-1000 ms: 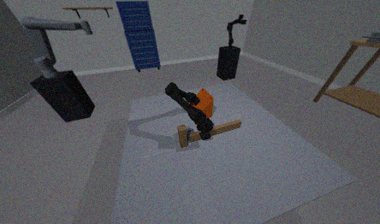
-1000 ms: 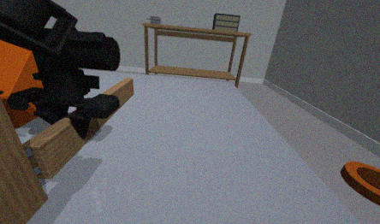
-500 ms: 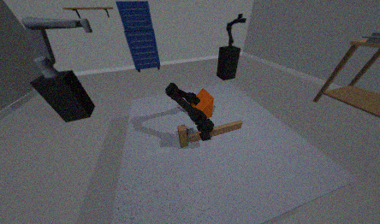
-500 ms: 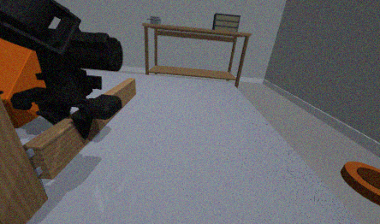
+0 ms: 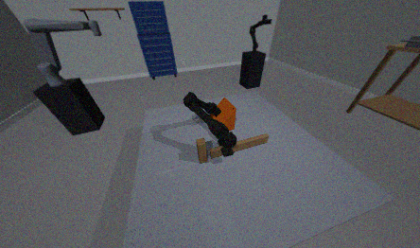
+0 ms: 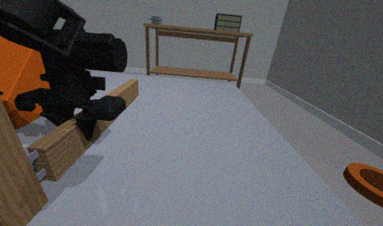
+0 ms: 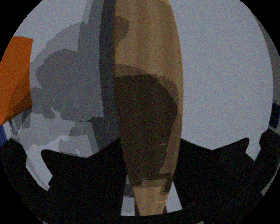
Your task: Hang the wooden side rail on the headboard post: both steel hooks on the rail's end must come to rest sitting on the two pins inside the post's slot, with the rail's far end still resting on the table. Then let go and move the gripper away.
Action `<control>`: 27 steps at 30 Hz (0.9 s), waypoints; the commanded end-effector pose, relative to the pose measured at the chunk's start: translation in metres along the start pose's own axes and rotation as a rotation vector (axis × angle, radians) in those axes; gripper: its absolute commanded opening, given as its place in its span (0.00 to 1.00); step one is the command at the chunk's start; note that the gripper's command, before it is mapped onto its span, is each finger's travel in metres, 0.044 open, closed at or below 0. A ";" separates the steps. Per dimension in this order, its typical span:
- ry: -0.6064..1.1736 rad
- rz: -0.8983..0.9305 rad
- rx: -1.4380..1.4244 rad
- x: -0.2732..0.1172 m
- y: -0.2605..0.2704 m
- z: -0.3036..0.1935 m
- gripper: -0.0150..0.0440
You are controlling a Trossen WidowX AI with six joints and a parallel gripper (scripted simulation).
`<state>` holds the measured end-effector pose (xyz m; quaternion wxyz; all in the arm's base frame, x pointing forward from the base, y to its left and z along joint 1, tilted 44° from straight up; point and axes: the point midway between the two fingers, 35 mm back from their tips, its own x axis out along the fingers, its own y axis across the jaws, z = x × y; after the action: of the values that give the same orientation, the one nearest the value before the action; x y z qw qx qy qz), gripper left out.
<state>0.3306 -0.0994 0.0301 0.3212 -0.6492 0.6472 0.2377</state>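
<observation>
The wooden rail (image 5: pixel 253 142) (image 6: pixel 61 159) (image 7: pixel 146 40) lies lengthwise through my gripper (image 5: pixel 228 150) (image 7: pixel 145 136), which is shut on it near the hook end. The wooden headboard post (image 5: pixel 202 151) (image 6: pixel 15 172) stands upright close to that end, with a small gap between wood and wood. Two grey steel hooks, an upper one (image 6: pixel 33 156) and a lower one (image 6: pixel 41 174), stick out of the rail's end toward the post. The rail's near end is above the floor mat, with a shadow below. The slot and pins are hidden, so hook contact cannot be told. Far-end contact is unclear.
An orange block (image 5: pixel 228 115) (image 6: pixel 21 77) (image 7: pixel 13 75) stands behind the rail, beside the arm. An orange ring (image 6: pixel 360 182) lies at the right in the exterior view. A wooden bench (image 6: pixel 194 74) and black pedestals (image 5: pixel 252 70) (image 5: pixel 73 108) stand farther off.
</observation>
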 end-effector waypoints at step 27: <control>0.000 -0.013 0.026 -0.002 -0.002 0.000 0.25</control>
<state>0.3313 -0.0989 0.0299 0.3228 -0.6506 0.6463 0.2344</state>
